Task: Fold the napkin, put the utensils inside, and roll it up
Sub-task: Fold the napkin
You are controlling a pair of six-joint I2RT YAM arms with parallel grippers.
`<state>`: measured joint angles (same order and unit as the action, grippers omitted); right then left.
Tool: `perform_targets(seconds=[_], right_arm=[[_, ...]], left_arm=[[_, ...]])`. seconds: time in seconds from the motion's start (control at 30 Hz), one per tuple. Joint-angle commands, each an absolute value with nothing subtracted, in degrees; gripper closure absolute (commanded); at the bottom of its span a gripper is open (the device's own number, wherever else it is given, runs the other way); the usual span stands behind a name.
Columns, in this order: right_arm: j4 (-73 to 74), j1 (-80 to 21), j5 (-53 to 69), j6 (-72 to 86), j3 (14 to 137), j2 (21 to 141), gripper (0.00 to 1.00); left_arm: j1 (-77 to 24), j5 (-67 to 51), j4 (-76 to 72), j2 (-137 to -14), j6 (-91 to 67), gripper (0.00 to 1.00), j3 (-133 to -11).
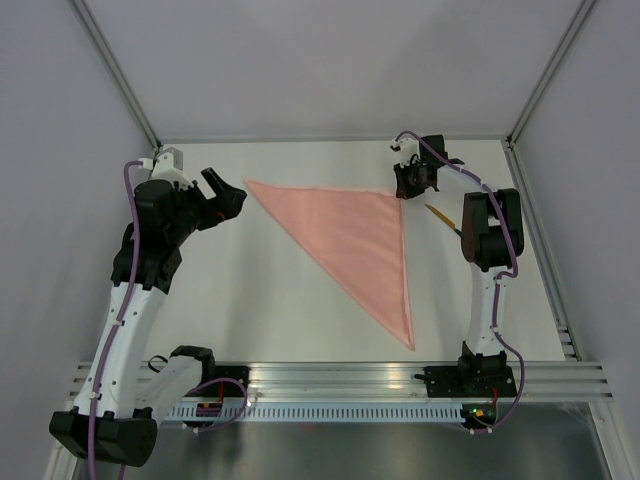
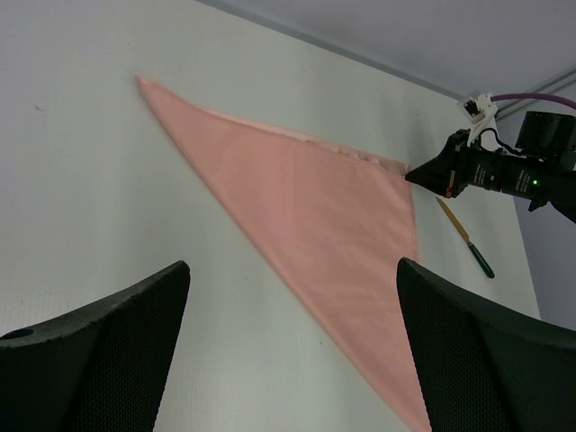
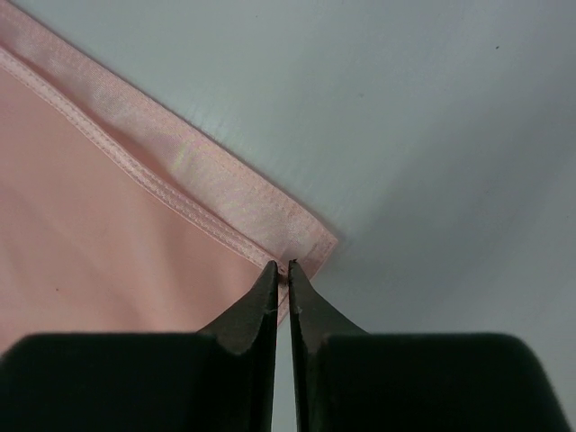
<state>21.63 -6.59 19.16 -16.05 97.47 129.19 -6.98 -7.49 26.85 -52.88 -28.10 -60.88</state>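
Observation:
The pale pink napkin (image 1: 350, 235) lies flat, folded into a triangle, in the middle of the table; it also shows in the left wrist view (image 2: 315, 207). My right gripper (image 1: 405, 186) is at its far right corner, tips down. In the right wrist view (image 3: 281, 264) the jaws are closed to a thin slit, pinching the hemmed corner of the napkin (image 3: 180, 171). The utensil (image 1: 441, 217), with a yellowish blade and dark handle, lies just right of that corner and shows in the left wrist view (image 2: 466, 236). My left gripper (image 1: 228, 193) is open and empty, above the table left of the napkin's far left tip.
The table's back edge (image 1: 330, 141) and metal side posts frame the white surface. My right arm's upper link (image 1: 490, 235) stands just right of the utensil. A rail (image 1: 340, 380) runs along the near edge.

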Motion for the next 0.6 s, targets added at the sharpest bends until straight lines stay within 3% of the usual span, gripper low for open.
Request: perform_targets(seconds=[0.0, 0.57], right_arm=[[21.89, -6.68, 18.63, -15.29, 99.23, 127.97, 0.88], [22.15, -6.68, 19.51, -13.71, 100.19, 124.45, 0.95]], left_arm=[[-6.77, -7.65, 25.49, -52.74, -30.41, 0.00, -61.61], [-6.86, -7.47, 25.75, -52.82, -30.06, 0.00, -62.14]])
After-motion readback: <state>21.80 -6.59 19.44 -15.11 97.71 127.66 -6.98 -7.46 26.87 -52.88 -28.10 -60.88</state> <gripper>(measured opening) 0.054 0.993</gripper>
